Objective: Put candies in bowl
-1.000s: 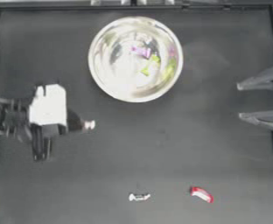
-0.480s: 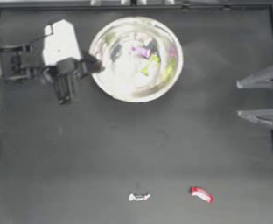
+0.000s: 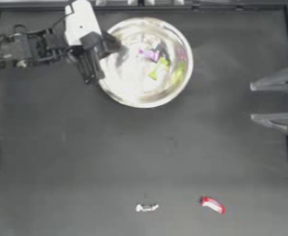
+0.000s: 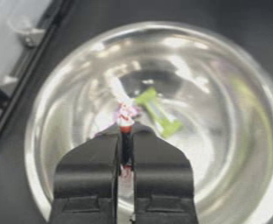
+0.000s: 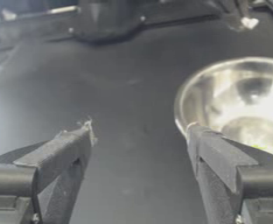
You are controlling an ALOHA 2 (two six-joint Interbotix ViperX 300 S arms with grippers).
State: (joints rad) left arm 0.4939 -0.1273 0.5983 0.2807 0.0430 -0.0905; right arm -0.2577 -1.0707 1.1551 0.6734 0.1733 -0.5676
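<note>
The shiny silver bowl (image 3: 138, 102) stands at the table's back, midway between left and right. A purple-white candy (image 3: 149, 54) and a yellow-green candy (image 3: 158, 69) lie inside it. My left gripper (image 3: 109, 45) hangs over the bowl's left rim, shut on a white candy (image 4: 123, 105) whose twisted end sticks out past the tips. In the left wrist view the left gripper (image 4: 126, 129) is above the bowl (image 4: 32, 131), with the yellow-green candy (image 4: 157, 112) below it. A white candy (image 3: 147, 208) and a red-white candy (image 3: 212, 204) lie near the front edge. My right gripper (image 3: 274, 98) is parked open at the right.
A raised dark border (image 3: 171, 9) runs along the table's back edge, close behind the bowl. The right wrist view looks across the table between the right gripper (image 5: 139, 144) fingers and shows the bowl (image 5: 182, 101) and the far edge.
My left gripper has swung from the table's left side up and to the right, ending over the bowl's left rim. The right arm and the candies on the table have not moved.
</note>
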